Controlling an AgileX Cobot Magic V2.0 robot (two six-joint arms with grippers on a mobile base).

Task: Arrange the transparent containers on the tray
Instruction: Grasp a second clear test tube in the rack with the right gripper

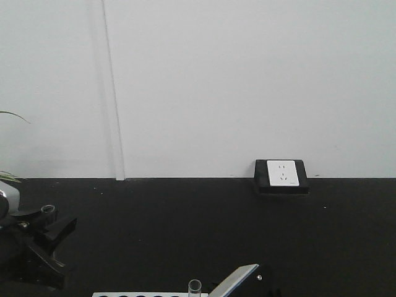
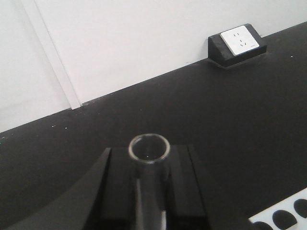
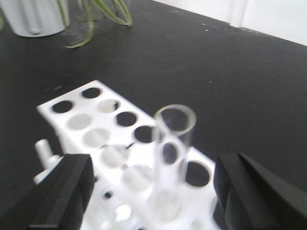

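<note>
In the left wrist view, my left gripper (image 2: 149,163) is shut on a clear glass test tube (image 2: 149,147) whose open rim points up. The front view shows that gripper (image 1: 49,241) at the far left, above the black table. My right gripper (image 3: 160,196) is open, its fingers wide on either side of a second test tube (image 3: 172,139). That tube stands upright in a white rack (image 3: 96,124) with many round holes. At the bottom edge of the front view are this tube's rim (image 1: 194,286) and one right finger (image 1: 238,279). The rack is the tray.
A black box with a white socket (image 1: 281,176) sits against the white wall at the back of the table. A white plant pot (image 3: 36,17) with hanging green leaves stands beyond the rack. A corner of the rack (image 2: 283,218) lies to the lower right of the left gripper.
</note>
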